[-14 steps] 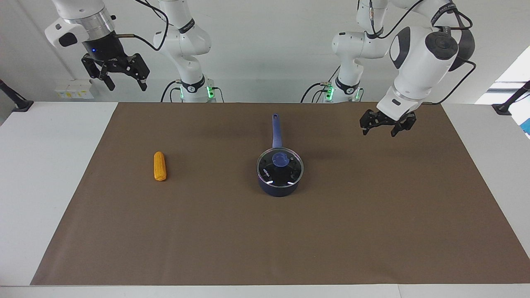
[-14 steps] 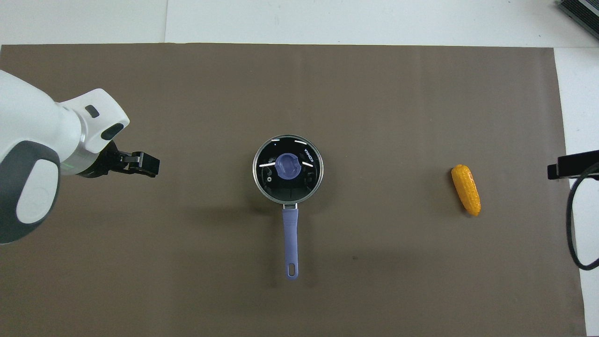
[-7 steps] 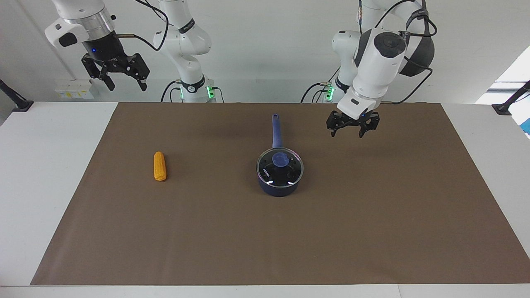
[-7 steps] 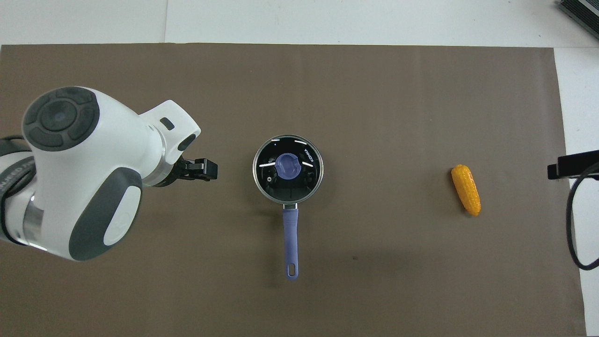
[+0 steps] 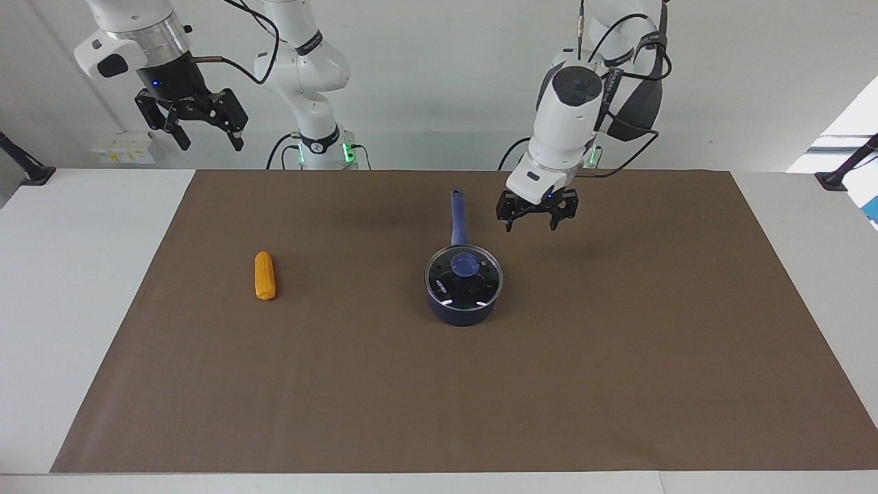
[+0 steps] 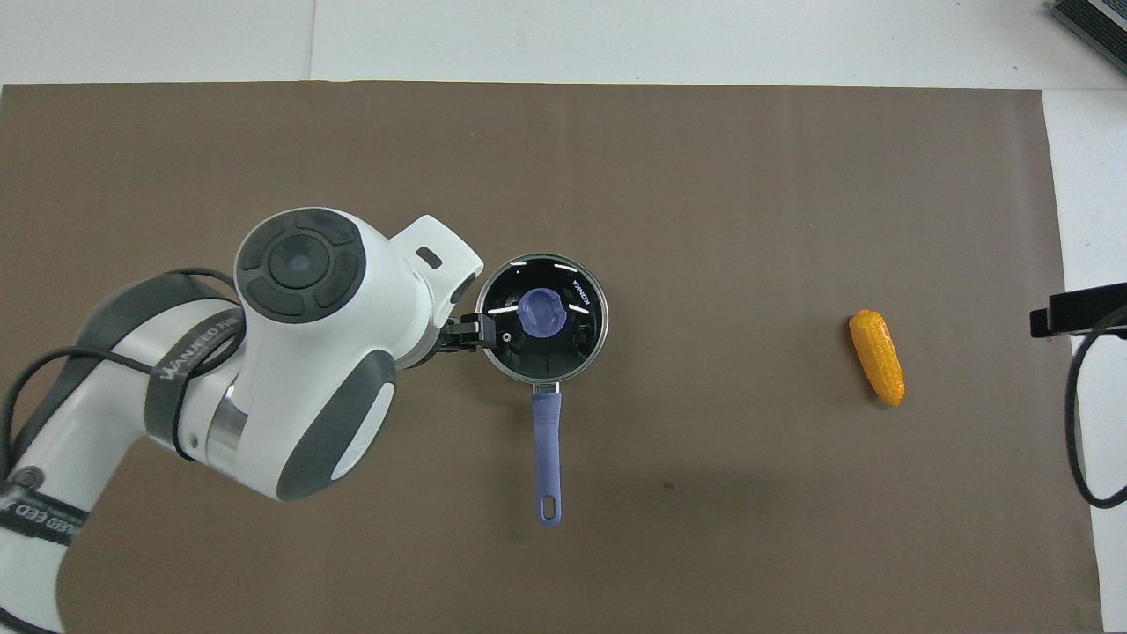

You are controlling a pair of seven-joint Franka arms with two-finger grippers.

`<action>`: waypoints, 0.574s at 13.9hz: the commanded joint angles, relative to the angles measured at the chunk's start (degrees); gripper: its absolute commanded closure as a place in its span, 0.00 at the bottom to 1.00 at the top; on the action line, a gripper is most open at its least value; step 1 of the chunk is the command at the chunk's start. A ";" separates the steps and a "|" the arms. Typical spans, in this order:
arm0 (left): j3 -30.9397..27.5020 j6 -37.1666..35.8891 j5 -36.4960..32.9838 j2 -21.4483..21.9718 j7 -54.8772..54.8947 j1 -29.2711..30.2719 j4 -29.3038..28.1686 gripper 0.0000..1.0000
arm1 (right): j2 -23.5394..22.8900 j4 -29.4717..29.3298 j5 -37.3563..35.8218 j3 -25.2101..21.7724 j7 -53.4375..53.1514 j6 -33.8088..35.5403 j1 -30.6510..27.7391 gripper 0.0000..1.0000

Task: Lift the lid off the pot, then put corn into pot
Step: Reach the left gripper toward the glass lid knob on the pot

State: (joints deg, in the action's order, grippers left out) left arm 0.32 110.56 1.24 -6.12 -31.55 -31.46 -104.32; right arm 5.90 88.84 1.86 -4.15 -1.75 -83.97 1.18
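Observation:
The dark blue pot stands mid-mat, its long handle pointing toward the robots. The glass lid with its blue knob lies shut on the pot. The yellow corn lies on the mat toward the right arm's end. My left gripper hangs open in the air over the mat just beside the pot, toward the left arm's end, apart from lid and handle. My right gripper waits open and empty, high over the right arm's end of the table.
A brown mat covers most of the white table. A black cable loop hangs at the right arm's end. A dark object sits at the table's farthest corner there.
My left arm has swung from the left arm's end of the mat to just beside the pot, staying open. The right arm, pot, lid and corn have not moved.

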 commanded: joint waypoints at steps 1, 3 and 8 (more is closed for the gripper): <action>-0.93 1.15 -0.54 -4.50 -5.88 -3.33 4.37 0.00 | -0.63 -0.95 0.69 0.19 -0.36 0.03 -0.22 0.00; -0.93 1.06 -0.45 -7.22 -8.17 -4.48 7.62 0.00 | -0.63 -0.95 0.69 0.19 -0.36 0.03 -0.22 0.00; -0.93 1.06 -0.36 -13.03 -12.48 -6.95 13.16 0.00 | -0.63 -0.95 0.69 0.19 -0.36 0.03 -0.22 0.00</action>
State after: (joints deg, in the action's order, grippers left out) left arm 0.38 111.92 1.24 -16.13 -42.25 -37.03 -95.23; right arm 5.90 88.84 1.86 -4.15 -1.75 -83.97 1.18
